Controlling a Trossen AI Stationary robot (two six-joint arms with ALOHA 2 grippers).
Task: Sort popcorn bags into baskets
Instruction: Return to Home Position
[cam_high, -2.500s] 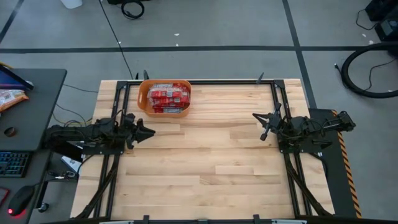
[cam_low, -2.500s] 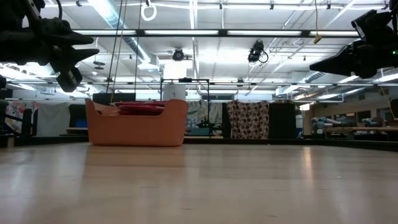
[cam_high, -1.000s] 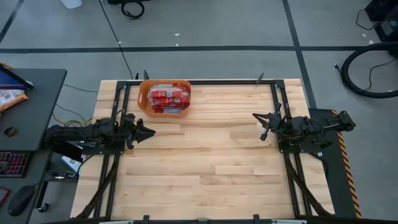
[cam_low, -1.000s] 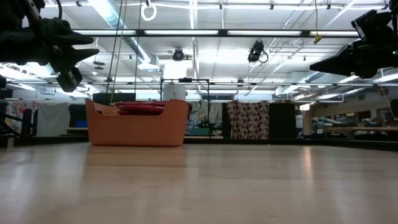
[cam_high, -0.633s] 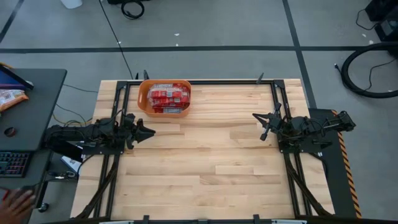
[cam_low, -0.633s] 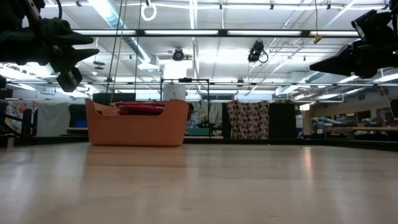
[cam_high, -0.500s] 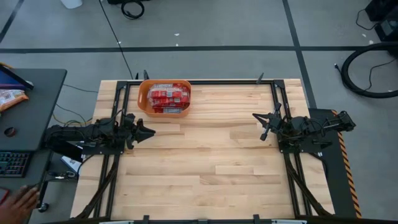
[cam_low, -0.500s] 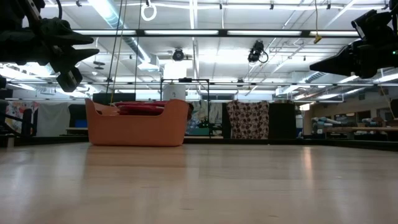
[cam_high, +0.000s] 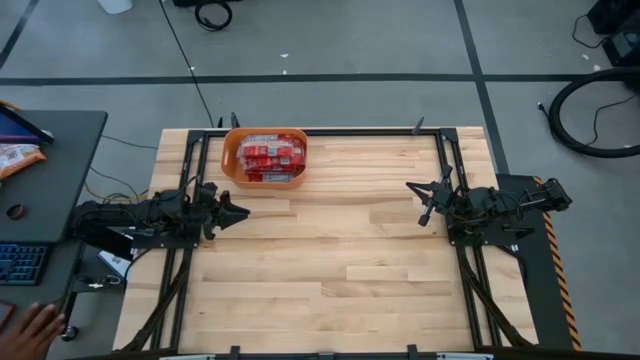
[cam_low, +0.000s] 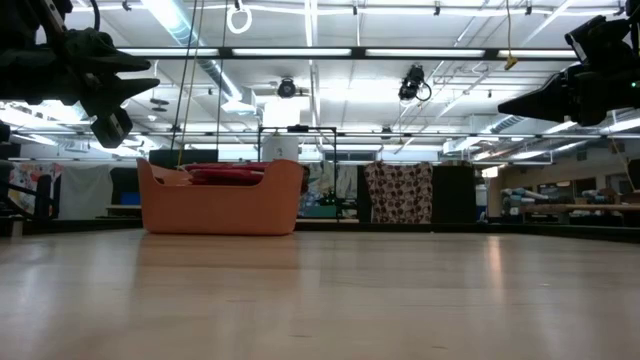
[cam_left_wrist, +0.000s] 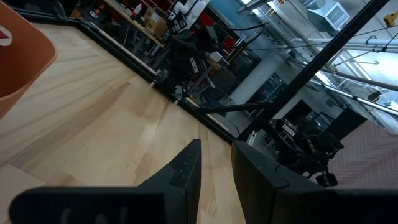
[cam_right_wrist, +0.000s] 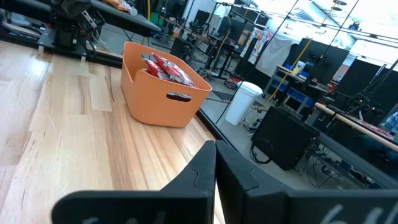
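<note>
The orange basket (cam_high: 232, 150) stands on its base near the table's far edge, left of centre, also in the low view (cam_low: 220, 205) and the right wrist view (cam_right_wrist: 158, 99). Several red popcorn bags (cam_high: 272, 157) lie piled inside it, their tops showing above the rim (cam_low: 225, 174). My left gripper (cam_high: 243, 211) hovers over the table's left side, nearer than the basket, pointing right, open by a narrow gap (cam_left_wrist: 217, 146). My right gripper (cam_high: 409, 186) hovers over the right side, pointing left toward the basket, shut (cam_right_wrist: 216, 144). Neither holds anything.
Bare wooden tabletop (cam_high: 330, 240) stretches between the two arms. Black arm frames run along the left and right table edges. A desk to the left holds a keyboard and an orange snack bag (cam_high: 15, 155); a person's hand (cam_high: 35, 325) shows at its near end.
Both arms have kept still. A person's hand has come into view beside the desk left of the table.
</note>
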